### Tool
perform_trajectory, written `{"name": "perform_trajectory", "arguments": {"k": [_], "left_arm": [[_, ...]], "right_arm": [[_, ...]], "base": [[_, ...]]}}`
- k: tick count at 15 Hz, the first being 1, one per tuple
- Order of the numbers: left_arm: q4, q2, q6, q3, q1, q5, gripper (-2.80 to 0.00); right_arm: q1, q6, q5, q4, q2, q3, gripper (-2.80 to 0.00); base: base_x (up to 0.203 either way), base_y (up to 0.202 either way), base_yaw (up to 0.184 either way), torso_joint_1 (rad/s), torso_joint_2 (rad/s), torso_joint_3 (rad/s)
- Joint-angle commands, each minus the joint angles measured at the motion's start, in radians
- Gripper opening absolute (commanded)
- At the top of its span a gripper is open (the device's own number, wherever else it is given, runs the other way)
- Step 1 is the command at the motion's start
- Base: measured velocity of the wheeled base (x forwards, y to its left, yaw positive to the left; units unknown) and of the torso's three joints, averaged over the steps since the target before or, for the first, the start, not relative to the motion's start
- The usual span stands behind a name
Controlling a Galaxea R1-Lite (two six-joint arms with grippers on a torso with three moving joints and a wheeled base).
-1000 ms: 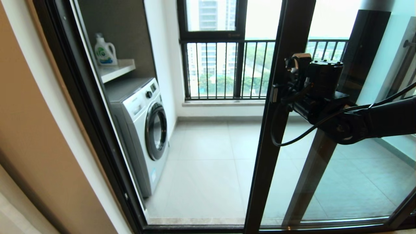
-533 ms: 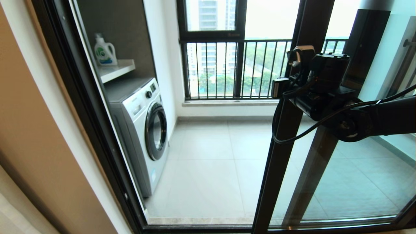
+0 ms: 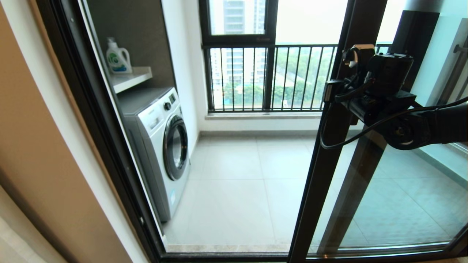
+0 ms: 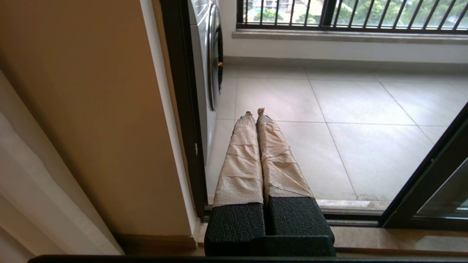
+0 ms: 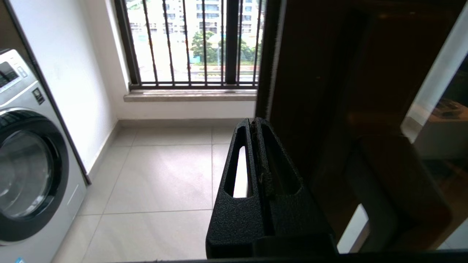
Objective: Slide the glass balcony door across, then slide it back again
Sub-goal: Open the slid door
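The glass balcony door (image 3: 321,164) stands partly open, its dark stile running from the floor track to the top of the head view. My right gripper (image 3: 332,91) is at mid-height by the stile's left edge. In the right wrist view that gripper (image 5: 254,122) is shut with nothing between its black fingers (image 5: 234,182), which lie against the stile (image 5: 310,73). The dark bar handle (image 5: 395,182) is just beside them. My left gripper (image 4: 255,111) is shut and empty, low near the floor track by the left door jamb (image 4: 179,109).
A washing machine (image 3: 161,146) stands on the balcony's left side, with a detergent bottle (image 3: 117,57) on the shelf (image 3: 133,78) above it. The outer window with black railing bars (image 3: 263,80) closes the far end. A second dark-framed panel (image 3: 409,54) stands behind the door on the right.
The door's stile has slid to the right, widening the opening, and my right arm has moved right with it. The left arm is not seen earlier.
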Motion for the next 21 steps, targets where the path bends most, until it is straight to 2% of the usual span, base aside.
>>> {"name": "perform_trajectory", "arguments": {"k": [1, 11, 16, 21], "left_arm": [[-0.001, 0.002, 0.0, 0.0, 0.0, 0.0, -2.8], [-0.001, 0.002, 0.001, 0.0, 0.0, 0.0, -2.8], [-0.001, 0.002, 0.0, 0.0, 0.0, 0.0, -2.8], [-0.001, 0.002, 0.0, 0.0, 0.0, 0.0, -2.8]], "right_arm": [[-0.03, -0.001, 0.0, -0.005, 0.002, -0.001, -2.8], [-0.092, -0.005, 0.001, -0.007, -0.006, 0.015, -2.8], [-0.15, -0.006, 0.005, -0.015, -0.006, 0.019, -2.8], [-0.159, -0.011, 0.005, -0.036, -0.006, 0.022, -2.8]], "base": [[0.0, 0.0, 0.0, 0.0, 0.0, 0.0], [0.0, 0.0, 0.0, 0.0, 0.0, 0.0], [0.0, 0.0, 0.0, 0.0, 0.0, 0.0], [0.0, 0.0, 0.0, 0.0, 0.0, 0.0]]}}
